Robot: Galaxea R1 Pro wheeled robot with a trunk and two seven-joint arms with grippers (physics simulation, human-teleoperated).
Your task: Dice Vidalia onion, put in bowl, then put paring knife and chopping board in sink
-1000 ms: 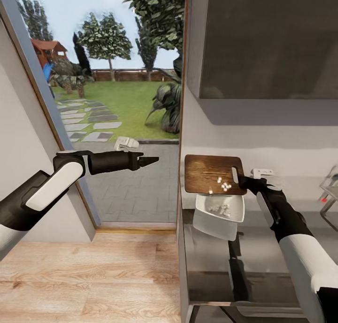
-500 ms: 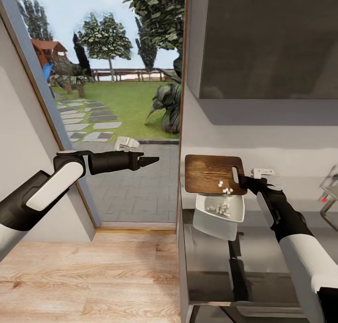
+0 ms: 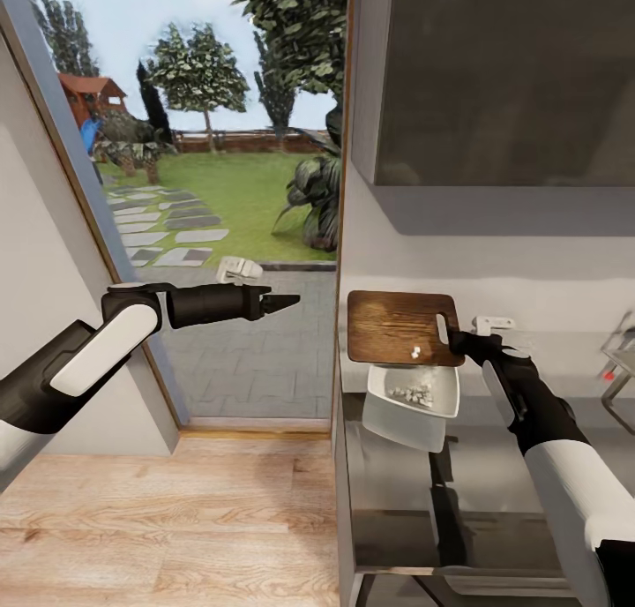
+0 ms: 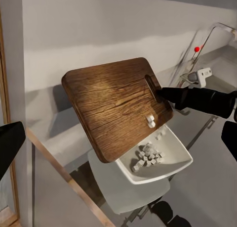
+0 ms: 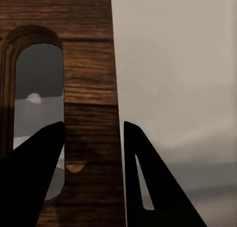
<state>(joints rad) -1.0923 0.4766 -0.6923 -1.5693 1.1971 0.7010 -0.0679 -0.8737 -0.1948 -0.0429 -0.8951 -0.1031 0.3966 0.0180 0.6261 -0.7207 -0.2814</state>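
Observation:
My right gripper is shut on the slot-handle end of the dark wooden chopping board, holding it tilted over the white bowl. Its fingers clamp the board beside the slot. Diced onion lies in the bowl, and a last piece or two cling to the board near its low edge. My left gripper hangs open out over the doorway, well left of the board. The paring knife is out of view.
The bowl stands on the glossy dark countertop, near its left end. The sink's chrome tap with its red knob is at the far right. A wall cabinet hangs above. To the left are wood floor and an open garden door.
Several onion pieces have slid off the tilted board into the bowl, leaving only a piece or two on the wood. Neither arm has visibly moved.

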